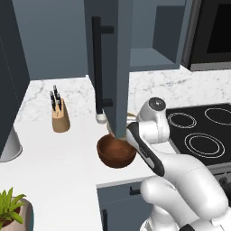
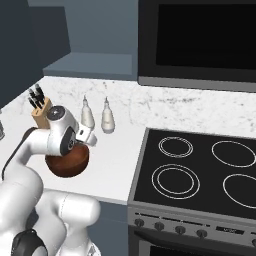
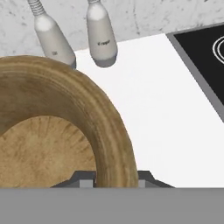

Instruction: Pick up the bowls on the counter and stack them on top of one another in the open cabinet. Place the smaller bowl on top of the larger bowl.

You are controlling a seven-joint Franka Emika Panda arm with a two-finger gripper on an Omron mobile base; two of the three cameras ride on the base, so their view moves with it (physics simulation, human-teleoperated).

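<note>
My gripper is shut on the right rim of the smaller bowl, a light tan wooden bowl; one fingertip is inside the wall and one outside. Whether this bowl is off the counter I cannot tell. The larger bowl, dark reddish-brown, sits on the counter near its front edge, just below my hand. The open cabinet door with its black bar handle hangs in front of the gripper in the left base view. The cabinet's blue-grey shelf is above and behind.
Two pale shakers stand just beyond the held bowl. A knife block is at the back left. The black cooktop borders the counter on the right, under a black oven. A potted plant is front left.
</note>
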